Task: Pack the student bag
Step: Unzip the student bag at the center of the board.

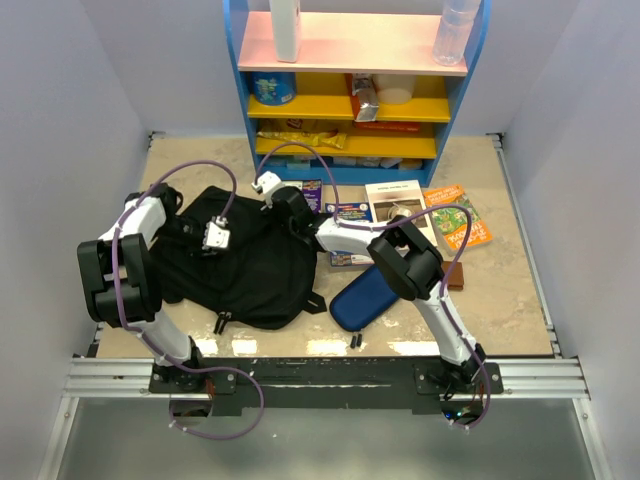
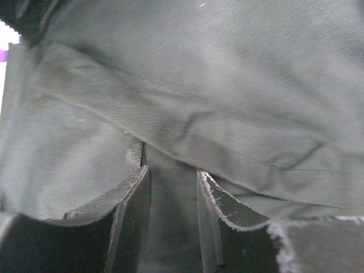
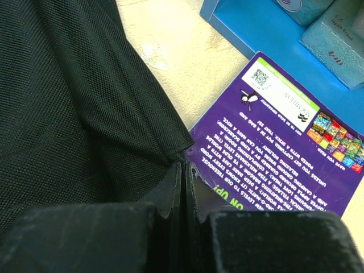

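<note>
The black student bag (image 1: pixel 245 270) lies flat at the table's left-centre. My left gripper (image 1: pixel 213 235) rests on its upper middle. In the left wrist view the fingers (image 2: pixel 136 193) stand a little apart with the bag's fabric (image 2: pixel 227 85) lying beyond the bare tips, so the left gripper (image 2: pixel 170 173) is open and holds nothing. My right gripper (image 1: pixel 285 200) is at the bag's upper right corner. In the right wrist view the right gripper (image 3: pixel 183 165) is closed on the bag's fabric edge (image 3: pixel 74 114), just beside a purple book (image 3: pixel 273 136).
Purple (image 1: pixel 312 192), blue (image 1: pixel 348 215), white (image 1: pixel 395 205) and orange (image 1: pixel 458 215) books lie right of the bag. A dark-blue pencil case (image 1: pixel 362 295) lies near the front. A blue shelf unit (image 1: pixel 350 90) stands at the back, and walls close both sides.
</note>
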You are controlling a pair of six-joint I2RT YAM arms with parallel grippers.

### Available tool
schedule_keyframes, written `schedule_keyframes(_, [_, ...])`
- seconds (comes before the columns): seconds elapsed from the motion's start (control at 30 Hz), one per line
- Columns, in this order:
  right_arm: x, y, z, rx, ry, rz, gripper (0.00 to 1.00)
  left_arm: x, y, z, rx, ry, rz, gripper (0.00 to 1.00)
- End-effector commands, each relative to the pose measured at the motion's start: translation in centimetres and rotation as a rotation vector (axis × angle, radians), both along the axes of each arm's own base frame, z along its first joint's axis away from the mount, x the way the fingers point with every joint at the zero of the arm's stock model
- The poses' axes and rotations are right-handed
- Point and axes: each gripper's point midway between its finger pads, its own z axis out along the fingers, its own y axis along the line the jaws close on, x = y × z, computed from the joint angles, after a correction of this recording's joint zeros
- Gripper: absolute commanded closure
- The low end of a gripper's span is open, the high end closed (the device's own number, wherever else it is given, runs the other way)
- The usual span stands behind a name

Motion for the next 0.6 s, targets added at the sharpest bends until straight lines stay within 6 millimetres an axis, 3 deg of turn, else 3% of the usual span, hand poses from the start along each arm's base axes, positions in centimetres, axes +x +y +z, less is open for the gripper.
schedule_keyframes(0.0, [2.5,-3.0,2.7,-0.012,-0.078,-0.087,1.0,-1.3,-0.6,2.7,-0.042,-0.041,-0.078,0.59])
schedule_keyframes(0.1, [2.5,-2.9,2.8,-0.009,-0.079,-0.086,1.0,-1.7,-0.2,3.4,-0.033,-0.032,-0.088,0.66])
schedule_keyframes(0.27, [2.3,-2.7,2.7,-0.009,-0.076,-0.077,1.0,-0.7,-0.3,4.2,-0.067,-0.1,-0.081,0.67])
schedule_keyframes(0.57, [2.0,-2.7,2.6,-0.016,-0.074,-0.067,1.0,2.5,-1.3,2.1,-0.094,-0.188,-0.064,0.64])
